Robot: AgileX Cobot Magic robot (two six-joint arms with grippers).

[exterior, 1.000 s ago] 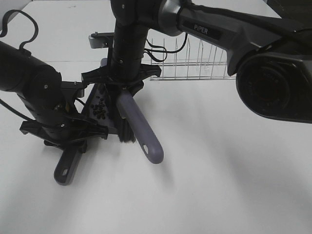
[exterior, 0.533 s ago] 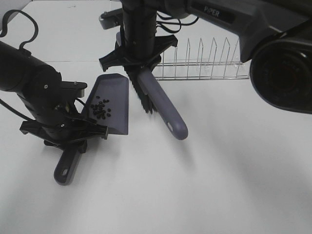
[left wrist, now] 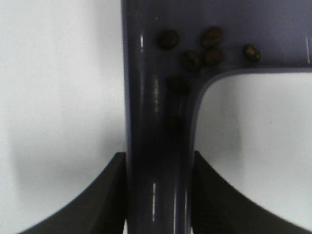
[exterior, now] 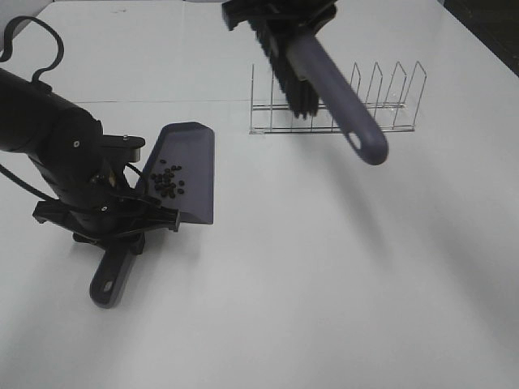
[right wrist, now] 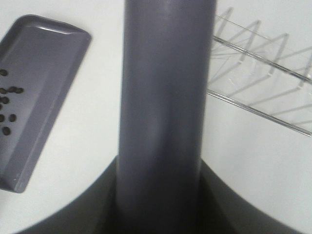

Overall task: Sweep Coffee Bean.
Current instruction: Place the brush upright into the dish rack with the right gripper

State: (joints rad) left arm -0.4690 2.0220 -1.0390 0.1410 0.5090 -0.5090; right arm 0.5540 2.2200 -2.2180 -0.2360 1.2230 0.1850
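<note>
- Lifted and swung rightward since 1 second ago (exterior high), the brush [exterior: 336, 81] hangs tilted above the wire rack [exterior: 381, 109], well apart from the dustpan [exterior: 195, 162]. The coffee bean [exterior: 166, 182] cluster lies inside the dustpan's tray. The left gripper [exterior: 109, 220] is clamped on the dustpan's handle.
- Left wrist: both fingers press the sides of the dustpan handle, and several beans rest where handle meets tray.
- Right wrist: the right gripper [right wrist: 161, 195] is closed tight around the brush handle.
</note>
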